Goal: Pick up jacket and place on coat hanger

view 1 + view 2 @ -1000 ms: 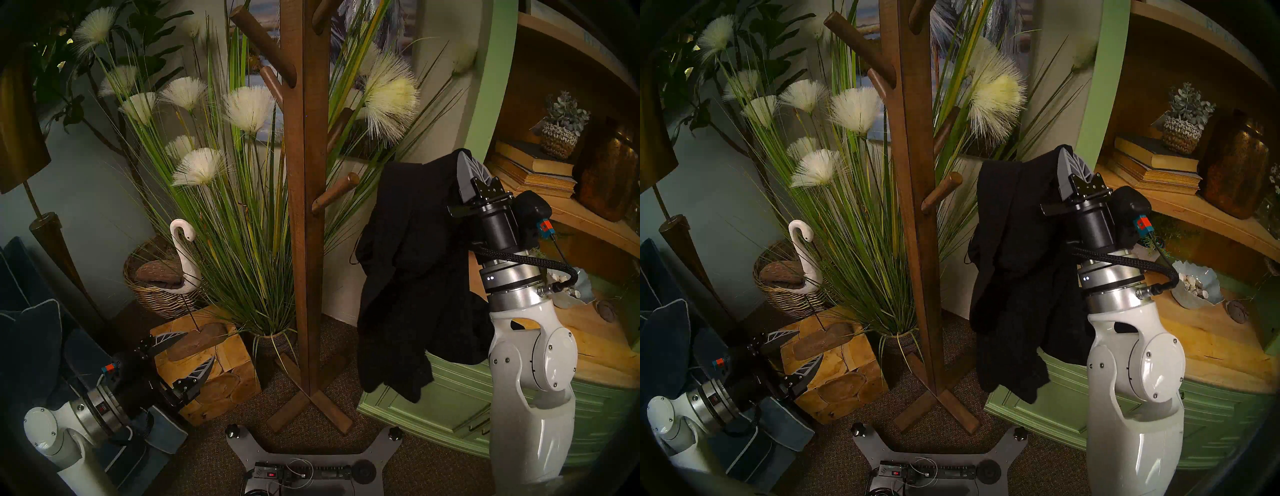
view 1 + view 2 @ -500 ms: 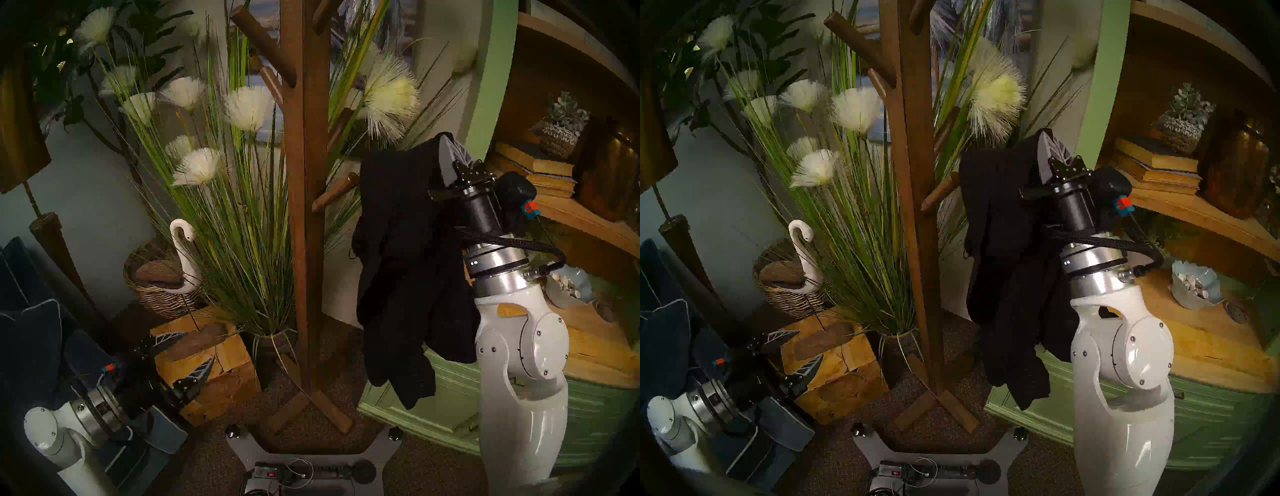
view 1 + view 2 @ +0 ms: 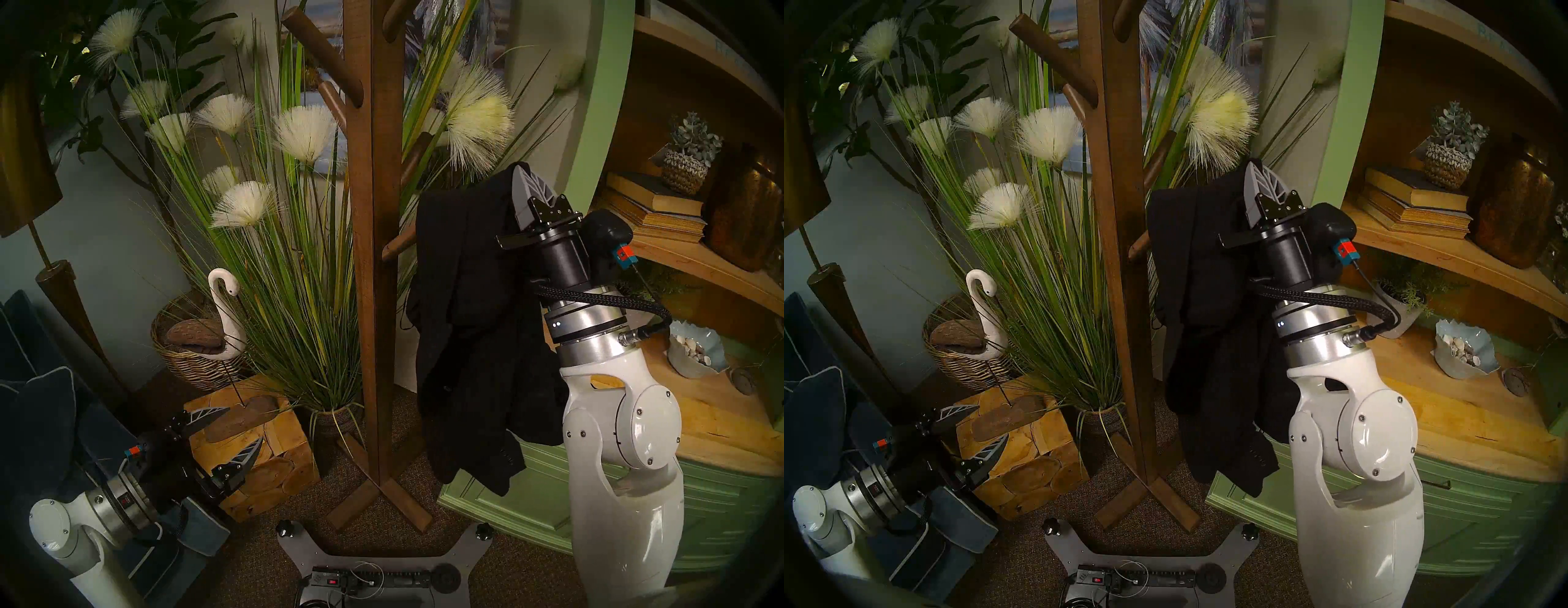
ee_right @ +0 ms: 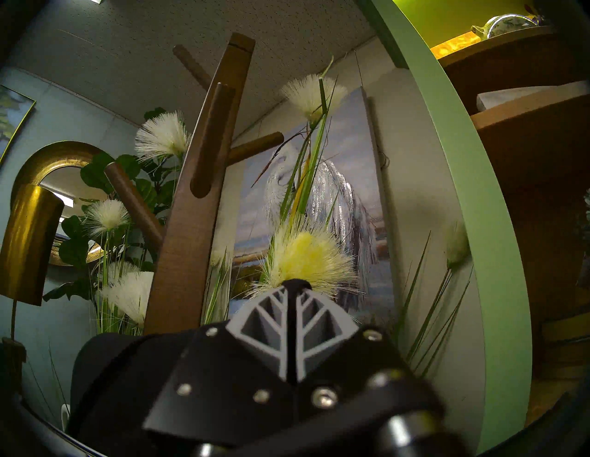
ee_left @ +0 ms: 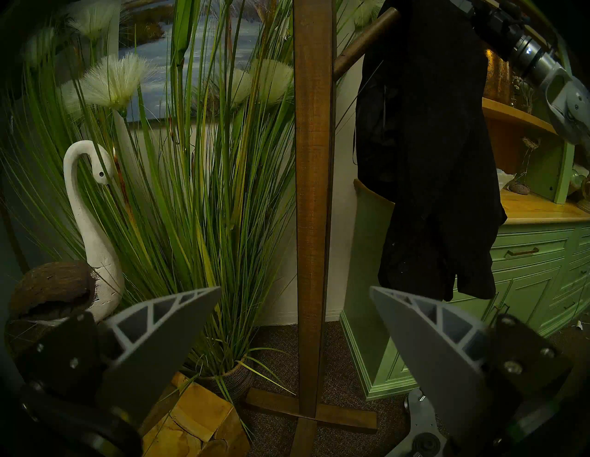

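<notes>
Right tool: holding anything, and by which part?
Yes. The right tool is shut on the jacket, pinching its top edge; the rest hangs free.

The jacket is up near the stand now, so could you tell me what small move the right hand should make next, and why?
Probably carry it a little further left and lower it. The right hand is shut on the jacket, whose top edge overlaps the lowest right peg of the coat stand, but the peg does not yet bear it.

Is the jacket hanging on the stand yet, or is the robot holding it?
Held. The right gripper is shut on the jacket, beside the coat stand.
</notes>
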Robot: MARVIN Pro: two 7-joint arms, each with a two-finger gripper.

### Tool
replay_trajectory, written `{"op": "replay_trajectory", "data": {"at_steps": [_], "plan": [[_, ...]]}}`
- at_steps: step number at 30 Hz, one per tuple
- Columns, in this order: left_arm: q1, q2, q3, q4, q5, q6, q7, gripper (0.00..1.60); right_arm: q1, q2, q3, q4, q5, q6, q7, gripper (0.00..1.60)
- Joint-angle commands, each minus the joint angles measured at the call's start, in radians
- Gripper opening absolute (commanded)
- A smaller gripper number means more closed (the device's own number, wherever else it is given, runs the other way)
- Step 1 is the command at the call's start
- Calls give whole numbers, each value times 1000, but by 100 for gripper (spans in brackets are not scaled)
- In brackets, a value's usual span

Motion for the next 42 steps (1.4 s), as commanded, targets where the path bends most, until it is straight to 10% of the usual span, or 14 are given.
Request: {"op": "replay_trajectory", "data": {"at_steps": [1, 24, 42], "plan": [[-3, 0, 0, -18, -15, 0, 0, 160, 20, -2, -7, -53, -21, -21, -4, 0], [-3, 1, 0, -17, -12, 0, 0, 160, 135, -4, -116, -53, -61, 26, 43, 0], [-3, 0, 0, -18, -14, 0, 0, 160, 3, 94, 23, -53, -7, 146, 155, 0]]}}
